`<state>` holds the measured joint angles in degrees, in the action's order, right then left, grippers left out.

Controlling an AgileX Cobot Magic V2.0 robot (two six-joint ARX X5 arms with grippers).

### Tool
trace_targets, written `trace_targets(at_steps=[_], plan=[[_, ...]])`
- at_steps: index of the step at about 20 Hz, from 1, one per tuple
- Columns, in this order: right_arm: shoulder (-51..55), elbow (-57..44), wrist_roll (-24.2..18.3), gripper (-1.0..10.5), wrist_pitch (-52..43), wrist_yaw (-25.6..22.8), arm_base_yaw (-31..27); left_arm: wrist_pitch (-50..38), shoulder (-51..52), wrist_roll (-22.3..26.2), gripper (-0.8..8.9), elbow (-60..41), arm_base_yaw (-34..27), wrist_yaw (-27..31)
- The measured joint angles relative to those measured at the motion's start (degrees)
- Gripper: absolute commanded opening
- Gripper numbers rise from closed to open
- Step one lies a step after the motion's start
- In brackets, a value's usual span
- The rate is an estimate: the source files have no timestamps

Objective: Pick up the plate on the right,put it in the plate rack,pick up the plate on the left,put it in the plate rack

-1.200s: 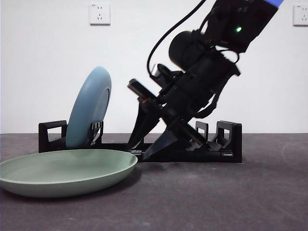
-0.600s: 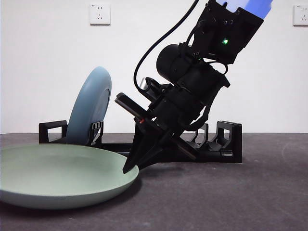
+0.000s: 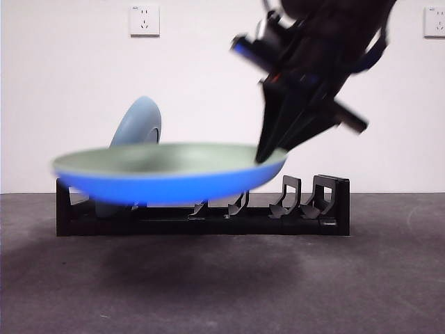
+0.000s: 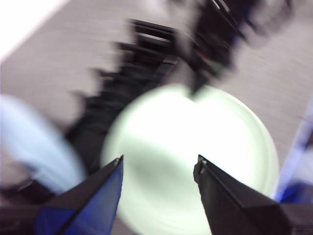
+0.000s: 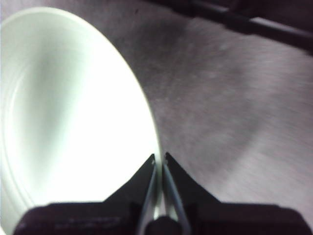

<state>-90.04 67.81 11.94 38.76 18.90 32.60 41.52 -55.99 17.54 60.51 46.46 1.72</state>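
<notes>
A pale green plate (image 3: 167, 170) hangs level in the air in front of the plate rack (image 3: 327, 209), its underside tinted blue. My right gripper (image 3: 270, 154) comes down from the upper right and is shut on the plate's right rim; the right wrist view shows its jaws (image 5: 159, 157) pinching the edge of the green plate (image 5: 63, 122). A light blue plate (image 3: 139, 122) stands on edge in the rack's left slots. My left gripper (image 4: 159, 169) is open above the green plate (image 4: 205, 147), touching nothing, and looks down on the rack (image 4: 127, 83).
The dark grey table (image 3: 292, 285) runs in front of the rack. A white wall with sockets (image 3: 144, 19) stands behind. The right slots of the rack (image 3: 292, 198) hold nothing.
The right gripper closed on the green plate's rim and lifted it off the table, up to about the rack's top. The blue plate has not moved.
</notes>
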Motion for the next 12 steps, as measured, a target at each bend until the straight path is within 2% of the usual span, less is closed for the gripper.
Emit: trace_targets(at_steps=[3,8,12], plan=[[4.4,0.0,-0.8,-0.1,2.6,0.0,-1.7,-0.1,-4.3,0.0,2.46,0.0,8.4,2.1],[8.2,0.0,-1.7,-0.1,7.0,0.0,-3.8,-0.4,-12.6,0.0,2.45,0.0,21.1,9.9],[9.6,0.0,-2.3,-0.1,8.5,0.2,-3.8,-1.0,-19.0,0.0,2.43,0.0,25.8,12.8]])
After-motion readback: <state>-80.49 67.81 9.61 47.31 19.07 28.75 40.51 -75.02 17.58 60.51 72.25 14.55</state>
